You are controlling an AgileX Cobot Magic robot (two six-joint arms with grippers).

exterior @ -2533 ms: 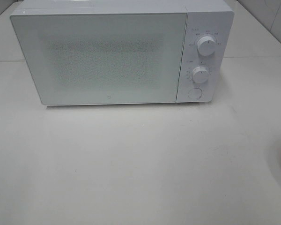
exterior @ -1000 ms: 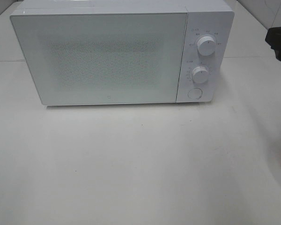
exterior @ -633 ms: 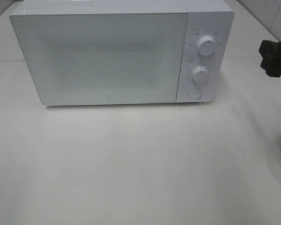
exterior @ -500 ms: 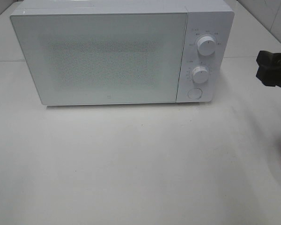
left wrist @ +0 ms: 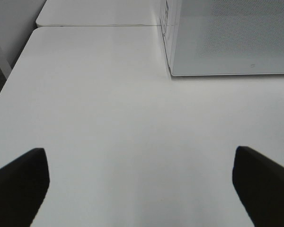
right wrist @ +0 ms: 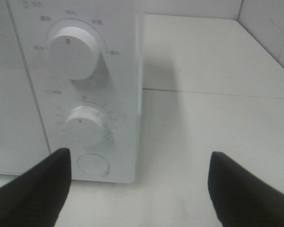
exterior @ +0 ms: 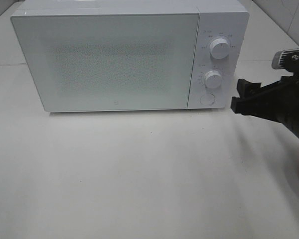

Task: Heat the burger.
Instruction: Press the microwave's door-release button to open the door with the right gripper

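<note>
The burger is out of view in every frame. A white microwave (exterior: 109, 59) stands at the back of the table with its door shut. Its panel carries an upper knob (exterior: 220, 48), a lower knob (exterior: 213, 78) and a round button (exterior: 207, 98). My right gripper (exterior: 239, 96) is open and empty, just right of the panel at the button's height, not touching it. The right wrist view shows its gripper (right wrist: 139, 189) facing the knobs and the button (right wrist: 93, 165). My left gripper (left wrist: 142, 184) is open and empty over bare table, left of the microwave (left wrist: 227, 38).
The white table (exterior: 139, 174) spreads in front of the microwave. A tiled wall (right wrist: 270, 23) rises at the back right. The table's left edge (left wrist: 9, 85) shows in the left wrist view.
My right arm has come in from the right edge and moved left and down, up to the microwave's control panel. The microwave has not changed.
</note>
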